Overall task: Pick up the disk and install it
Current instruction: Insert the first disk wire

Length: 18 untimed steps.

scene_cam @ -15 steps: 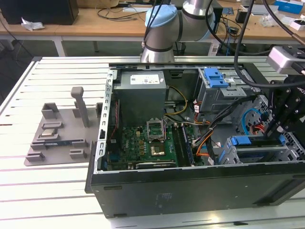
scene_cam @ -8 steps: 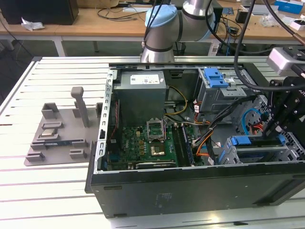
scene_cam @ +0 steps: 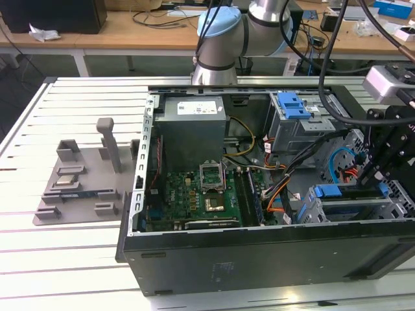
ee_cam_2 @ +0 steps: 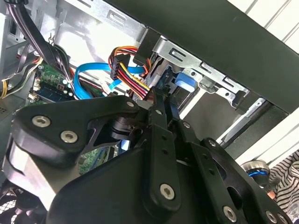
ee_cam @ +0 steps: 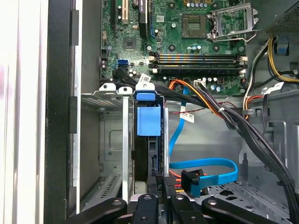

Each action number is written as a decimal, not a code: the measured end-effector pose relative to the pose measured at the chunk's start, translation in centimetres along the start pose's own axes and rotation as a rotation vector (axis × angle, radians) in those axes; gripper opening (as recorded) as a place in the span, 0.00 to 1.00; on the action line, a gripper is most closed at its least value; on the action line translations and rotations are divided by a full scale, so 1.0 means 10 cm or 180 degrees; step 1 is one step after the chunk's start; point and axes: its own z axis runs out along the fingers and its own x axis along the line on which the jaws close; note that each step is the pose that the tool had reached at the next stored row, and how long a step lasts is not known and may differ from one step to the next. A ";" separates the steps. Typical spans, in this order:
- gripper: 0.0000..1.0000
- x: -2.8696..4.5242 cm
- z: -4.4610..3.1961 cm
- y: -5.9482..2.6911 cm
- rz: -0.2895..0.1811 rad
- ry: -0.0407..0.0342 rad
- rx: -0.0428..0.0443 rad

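Blue-railed disk in pincer

The exterior view looks down from high across the open computer case; both wrist views peer closely past the gripper into its drive bay.

An open computer case lies on its side on the counter, with the robot arm's base behind it. Inside, the motherboard covers the floor toward the exterior view's left, the power supply sits behind it, and a drive cage stands further to the exterior view's right. A fixture tray rests on the counter to the exterior view's left of the case. The hand hangs over the drive bay in the case's near corner on the exterior view's right, where the disk stands on edge in its slot, cables just beside it.
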 end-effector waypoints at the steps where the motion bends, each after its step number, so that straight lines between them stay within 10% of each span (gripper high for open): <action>1: 0.17 0.000 0.000 0.000 0.0000 0.0000 0.0000; 18: 0.17 0.008 0.005 -0.014 0.0031 -0.0002 -0.0013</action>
